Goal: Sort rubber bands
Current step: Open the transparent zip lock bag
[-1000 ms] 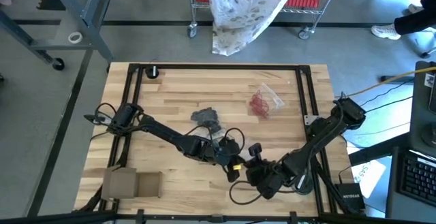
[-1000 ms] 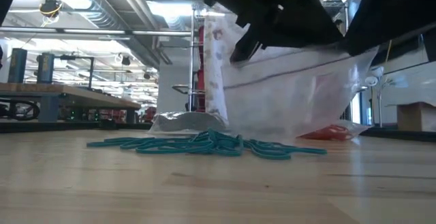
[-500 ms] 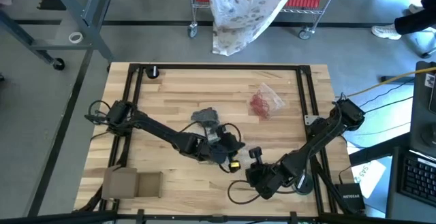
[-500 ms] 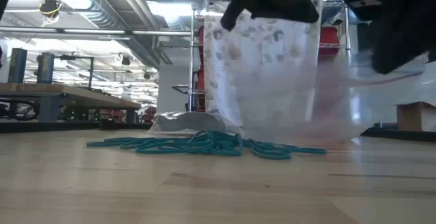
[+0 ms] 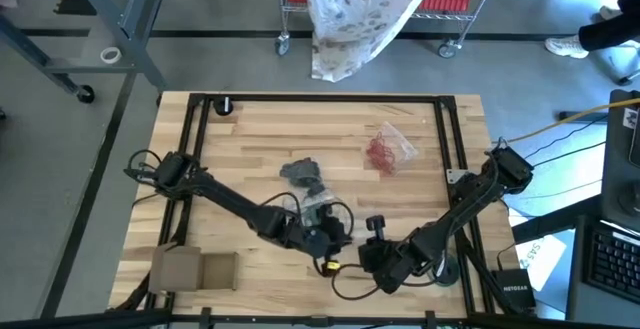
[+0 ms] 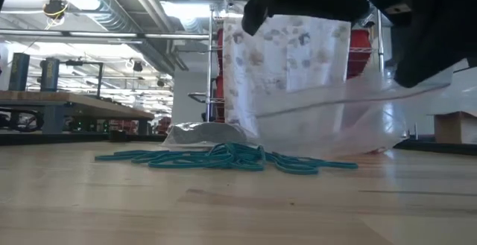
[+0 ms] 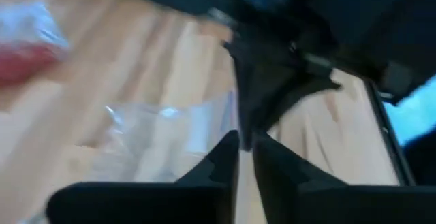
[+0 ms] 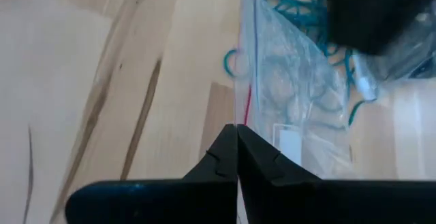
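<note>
On the wooden counter [image 5: 250, 139], the landmark is the clear plastic bag [image 6: 335, 122] held up just above the middle of the near edge. The right end effector [image 8: 237, 132] has its two fingers pressed together on the bag's edge, pinching the thin plastic between them. The left end effector [image 7: 244, 142] is right beside the same bag, on its other side; its fingers stand a narrow slit apart, and whether they grip the plastic cannot be told. In the low view a loose heap of teal rubber bands [image 6: 223, 158] lies flat on the counter just in front of the bag and partly under its hanging bottom; the right wrist view shows teal loops both beside the bag and seen through its plastic. Farther back from the held bag, toward the far right of the counter, a second small bag with red bands [image 5: 386, 150] lies on the wood, and a grey bundle [image 5: 300, 172] lies just behind the held bag.
</note>
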